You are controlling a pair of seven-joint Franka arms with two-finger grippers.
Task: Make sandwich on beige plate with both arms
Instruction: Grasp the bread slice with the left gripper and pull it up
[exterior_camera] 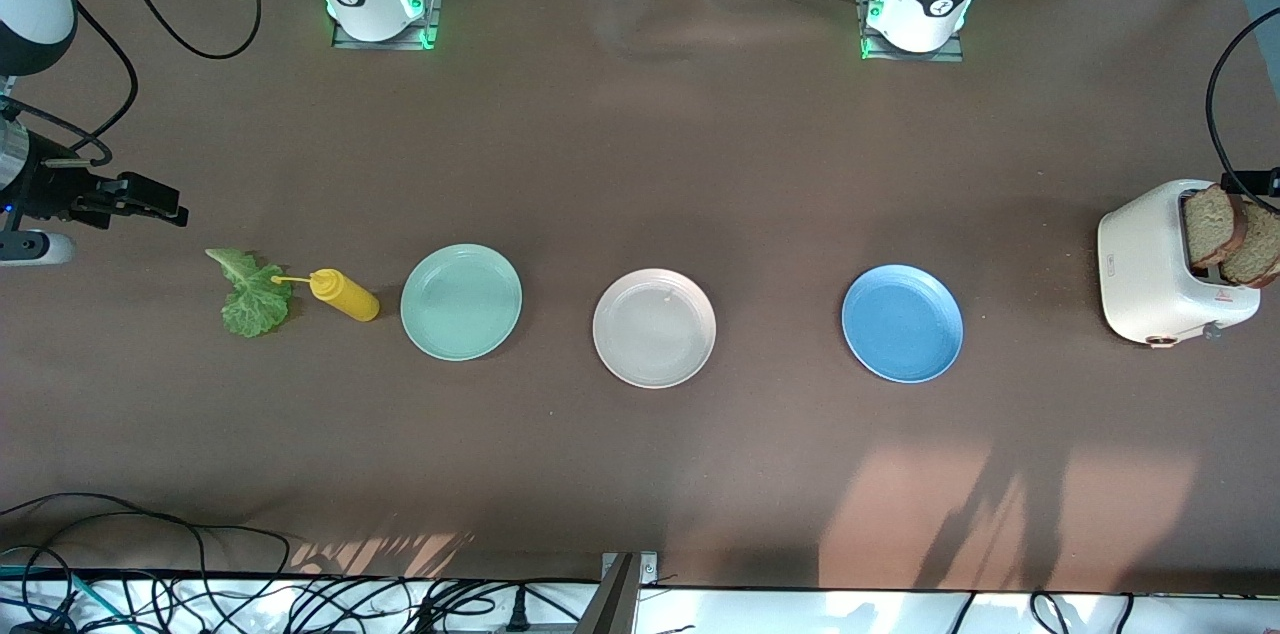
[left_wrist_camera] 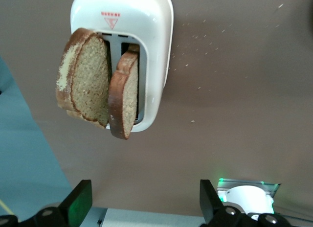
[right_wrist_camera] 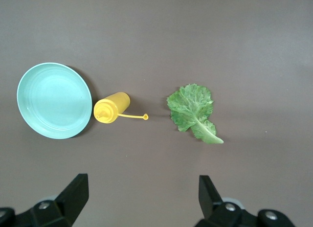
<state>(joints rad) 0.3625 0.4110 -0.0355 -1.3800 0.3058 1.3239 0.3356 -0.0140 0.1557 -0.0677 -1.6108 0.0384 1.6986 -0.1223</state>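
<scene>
**Ana:** Front view first: where does the beige plate (exterior_camera: 654, 327) sit?

**Ben:** Mid-table, bare, between a mint-green plate (exterior_camera: 461, 301) and a blue plate (exterior_camera: 902, 322), all three in a row running along the table's length. Nothing of the sandwich is on it yet.

**Ana:** And the bread?

**Ben:** Two bread slices (left_wrist_camera: 100, 85) stand upright in a white toaster (exterior_camera: 1160, 266) at the left arm's end of the table, close to that edge. The left gripper (left_wrist_camera: 142, 207) hovers over them, fingers spread wide. It is the nearer claw.

**Ana:** The lettuce?

**Ben:** The lettuce leaf (right_wrist_camera: 192, 112) lies flat near the right arm's end, just beside a tipped yellow squeeze bottle (right_wrist_camera: 111, 108). The right gripper (right_wrist_camera: 142, 202) hangs above, also open.

**Ana:** Room to move?

**Ben:** I judge plenty: bare brown table (exterior_camera: 640, 164) surrounds the beige plate.
</scene>
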